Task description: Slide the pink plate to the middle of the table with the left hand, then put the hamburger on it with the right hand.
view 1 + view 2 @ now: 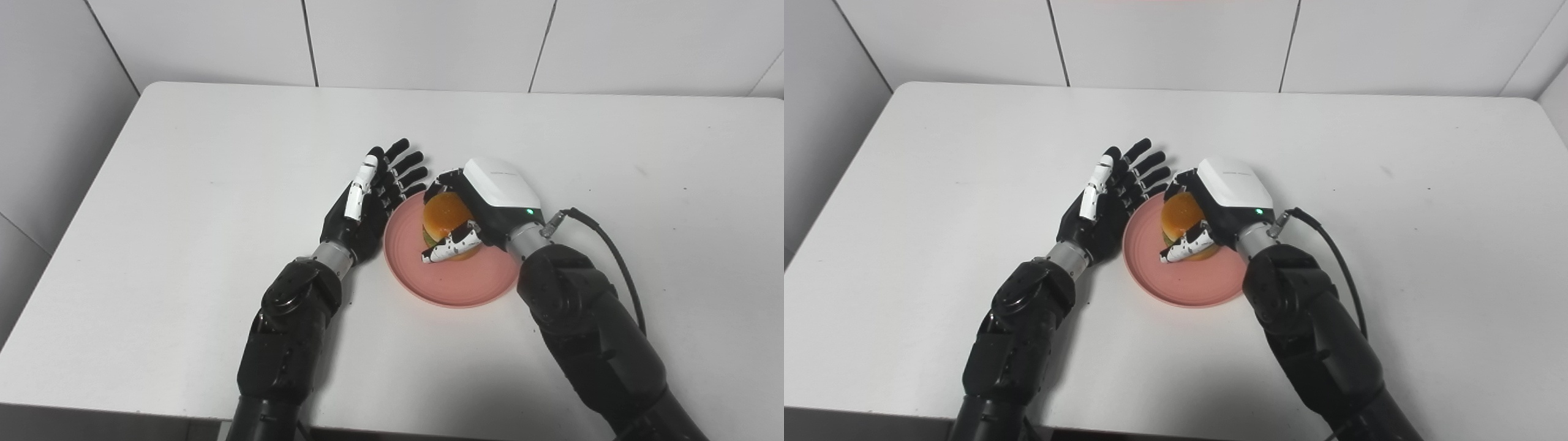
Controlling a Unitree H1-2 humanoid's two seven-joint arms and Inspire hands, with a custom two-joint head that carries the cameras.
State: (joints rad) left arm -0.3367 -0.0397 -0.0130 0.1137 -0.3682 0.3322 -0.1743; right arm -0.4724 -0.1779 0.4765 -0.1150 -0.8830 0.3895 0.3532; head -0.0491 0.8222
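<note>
Left eye view: right hand point(484, 205) wrapped round hamburger point(446, 217) directly over pink plate point(450, 285); left hand point(367, 199) splayed, empty, beside rim.

Matt pink plate point(453, 288), smooth matt white table point(214, 184), glossy orange hamburger point(447, 214) bun, hard plastic right hand point(484, 208) shell.

Hamburger on the plate, one hand at each side

The plate point(450, 278) lies on the table point(196, 202), just to the right of the left hand point(367, 205) and under the right hand point(484, 205). The hamburger point(446, 222) stands on the plate, in its far part, inside the right hand, with the thumb before it and the fingers behind it. The left hand is beside the plate's left rim; touching or not, I cannot tell. Both hands are near each other, with the hamburger between them
</note>
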